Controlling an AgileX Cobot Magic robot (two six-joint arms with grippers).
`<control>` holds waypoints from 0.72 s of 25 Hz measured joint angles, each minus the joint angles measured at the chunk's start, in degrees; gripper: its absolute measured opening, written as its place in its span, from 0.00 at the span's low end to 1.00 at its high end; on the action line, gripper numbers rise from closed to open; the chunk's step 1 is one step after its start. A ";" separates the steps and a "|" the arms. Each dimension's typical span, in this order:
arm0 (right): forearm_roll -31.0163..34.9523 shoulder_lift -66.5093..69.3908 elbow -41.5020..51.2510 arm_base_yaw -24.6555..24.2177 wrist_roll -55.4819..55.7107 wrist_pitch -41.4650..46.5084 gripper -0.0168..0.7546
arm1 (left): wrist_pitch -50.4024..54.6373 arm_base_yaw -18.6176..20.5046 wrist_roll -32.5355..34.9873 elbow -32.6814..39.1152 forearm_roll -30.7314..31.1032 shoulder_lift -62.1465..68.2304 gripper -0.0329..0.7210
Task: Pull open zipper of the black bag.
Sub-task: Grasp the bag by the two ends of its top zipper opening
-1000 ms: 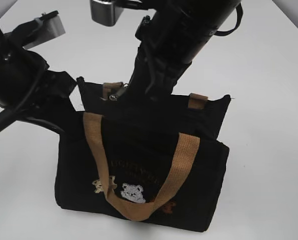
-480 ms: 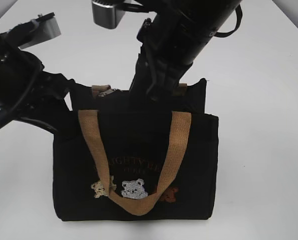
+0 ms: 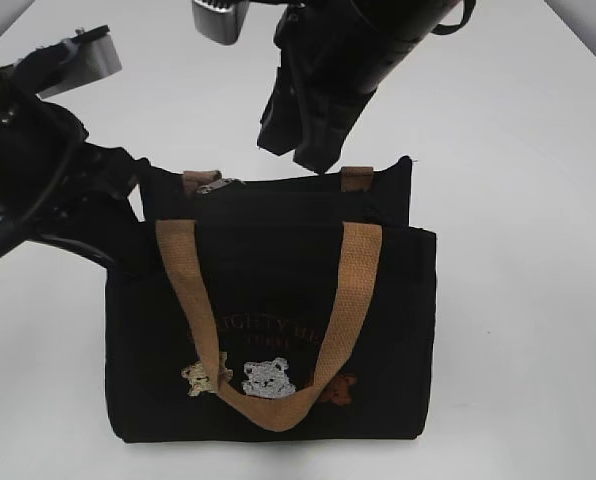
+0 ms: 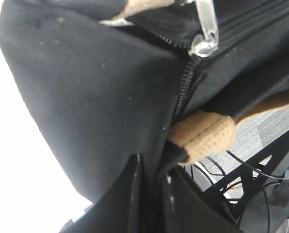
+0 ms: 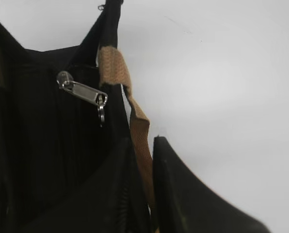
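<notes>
Far left, the left gripper [image 4: 152, 170] is pressed together on a fold of black fabric at the left end of the black bag [image 3: 278, 300]; that pinch holds the end steady, just below a tan tab [image 4: 202, 136].

The bag stands upright in the middle of the white table [image 3: 538, 200], bear patches facing near, tan handle [image 3: 358, 280] draped down its near face; the zipper [image 4: 183, 92] runs along the top edge, and its silver pull [image 3: 216, 184] lies at the left end, close beside the left tab; in the left wrist view the teeth look meshed only on the short stretch between pull and tab, and seem to part beyond it, so the zip is probably open along most of its length.

Right of the pull, the right gripper [image 3: 296, 155] hangs above the far top edge, apart from the bag; its jaws stand slightly parted with nothing pinched that I can see, though a tan strap shows through the gap in the right wrist view.

The step in hand looks like going back to the zipper pull; do it well by bringing the parted jaws down and left to the pull and closing on it, so neither finger snags a strap; the left pinch should let go only once the right arm is clear; grip the pull itself, not the tab.
</notes>
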 joint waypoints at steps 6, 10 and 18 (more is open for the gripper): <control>0.62 2.46 0.00 0.00 -5.12 -0.61 0.28 | 0.00 0.00 0.00 0.00 0.06 0.00 0.09; 4.56 3.05 0.00 0.00 -8.53 -0.97 0.35 | 0.00 0.00 0.00 0.00 0.06 0.00 0.09; 6.38 3.45 0.00 0.00 -12.92 -0.90 0.37 | 0.00 0.00 0.00 0.00 0.08 0.00 0.09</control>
